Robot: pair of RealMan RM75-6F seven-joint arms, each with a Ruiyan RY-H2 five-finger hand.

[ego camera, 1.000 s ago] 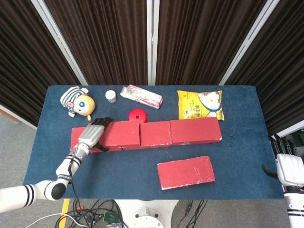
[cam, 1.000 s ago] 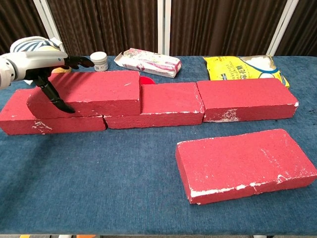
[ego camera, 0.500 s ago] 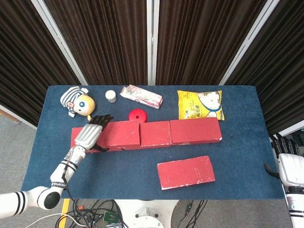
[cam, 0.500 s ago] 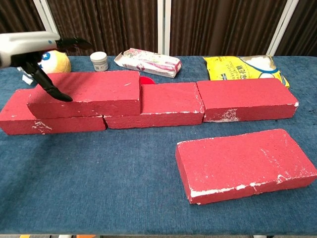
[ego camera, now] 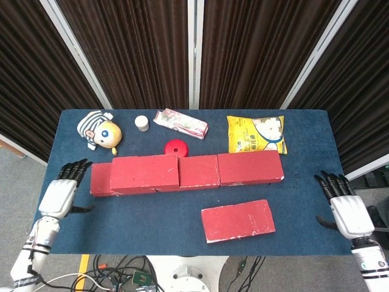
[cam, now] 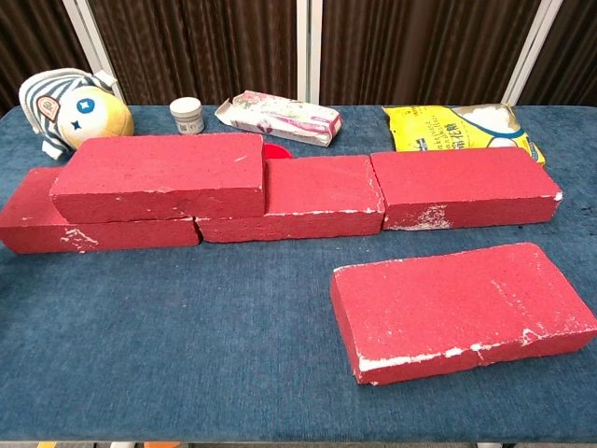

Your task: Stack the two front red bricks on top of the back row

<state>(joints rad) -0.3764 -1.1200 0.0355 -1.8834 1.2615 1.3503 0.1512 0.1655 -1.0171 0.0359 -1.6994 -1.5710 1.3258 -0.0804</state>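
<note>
Dark blue cloth-covered table [ego camera: 182, 210], backed by dark pleated curtains [ego camera: 140, 48] split by pale vertical frames. Landmark: back row of three red bricks [cam: 373, 191], laid end to end across the middle of the cloth. One red brick stacked [cam: 163, 175] on the row's left end, covering the leftmost brick and overlapping the joint with the middle one. Second red brick lying flat [cam: 457, 303] in front of the row, toward its right end, well apart from it and slightly skewed.

Behind the row: striped plush toy with a yellow face [cam: 70, 110] at the left, small white jar [cam: 187, 114] beside it, pink-and-white packet [cam: 280, 117] near the middle, flat red disc [ego camera: 177, 146] just behind the middle brick, yellow snack bag [cam: 462, 126] behind the right end.

Broad bare cloth in front of the row on the left side, and between the row and the loose brick. Narrow strips of cloth at both ends of the row.

Left hand [ego camera: 61, 193] at the table's left edge, just beyond the row's left end, fingers spread, holding nothing. Right hand [ego camera: 343, 204] at the right edge, well beyond the row's right end, fingers spread, holding nothing. Neither hand visible in the chest view.
</note>
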